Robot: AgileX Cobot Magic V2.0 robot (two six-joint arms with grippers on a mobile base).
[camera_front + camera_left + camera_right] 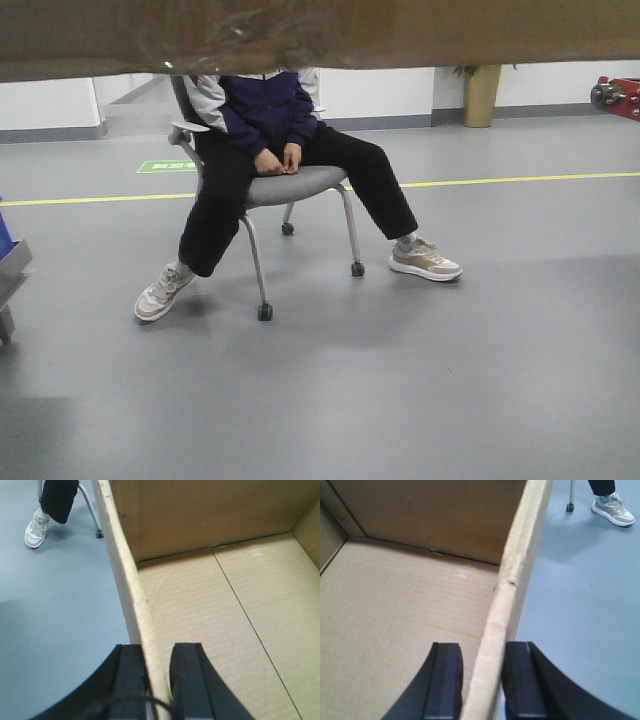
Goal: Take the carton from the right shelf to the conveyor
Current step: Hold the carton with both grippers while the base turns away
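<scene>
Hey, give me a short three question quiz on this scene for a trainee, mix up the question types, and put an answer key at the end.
1. True or false: the carton has goods packed inside it.
2. What does the left tool clamp? A) the carton's side wall B) a bottle C) a shelf rail
3. Fill in: in the front view, the person sits on a wheeled ___.
Key: 1 false, it is empty. 2 A; the right tool clamps the opposite wall in the same way. 3 chair.
</scene>
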